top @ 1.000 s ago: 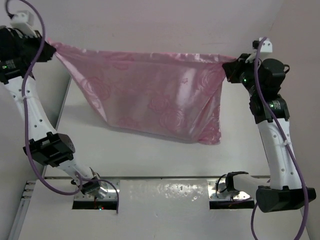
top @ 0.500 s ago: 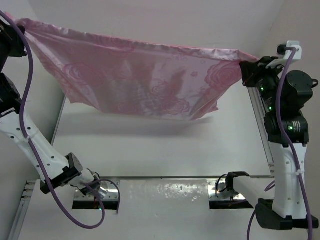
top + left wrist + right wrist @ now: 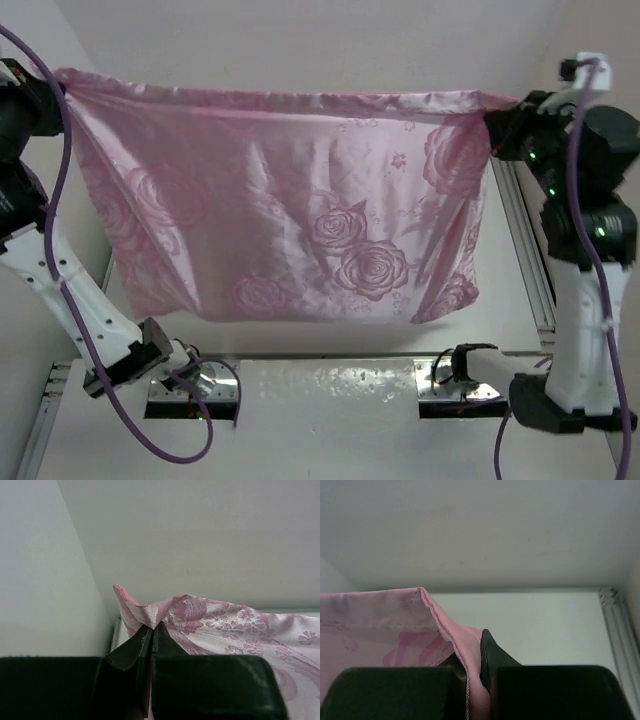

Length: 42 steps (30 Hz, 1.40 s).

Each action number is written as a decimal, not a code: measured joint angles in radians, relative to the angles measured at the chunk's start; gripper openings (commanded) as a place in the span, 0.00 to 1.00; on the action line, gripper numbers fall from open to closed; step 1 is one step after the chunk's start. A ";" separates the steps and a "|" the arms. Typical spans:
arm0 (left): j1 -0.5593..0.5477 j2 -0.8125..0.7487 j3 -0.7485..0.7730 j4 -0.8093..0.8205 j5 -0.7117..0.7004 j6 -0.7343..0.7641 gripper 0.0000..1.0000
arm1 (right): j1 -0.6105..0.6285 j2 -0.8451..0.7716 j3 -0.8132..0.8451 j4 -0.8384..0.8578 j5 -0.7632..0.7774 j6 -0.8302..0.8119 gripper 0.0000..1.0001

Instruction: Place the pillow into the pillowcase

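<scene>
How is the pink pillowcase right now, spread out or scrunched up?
Spread out. The left claw and the right claw each pinch a top corner, and the pillowcase hangs wide between them.

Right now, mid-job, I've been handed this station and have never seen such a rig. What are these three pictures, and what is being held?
You are looking at two robot arms bolted at the near edge of a white table. The wide picture looks down from above and behind them, with their bases at the bottom. The other two pictures come from a camera on each wrist, so the dark shapes at the bottom are that arm's own fingers. The left gripper and the right gripper are each shut on an upper corner of a pink satin pillowcase. It is stretched between them and hangs in the air like a curtain. No pillow shows in any view.
</scene>
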 measured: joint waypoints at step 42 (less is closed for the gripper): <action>-0.460 1.243 0.167 0.395 -0.991 0.049 1.00 | -0.037 1.464 0.442 0.565 0.398 0.301 0.99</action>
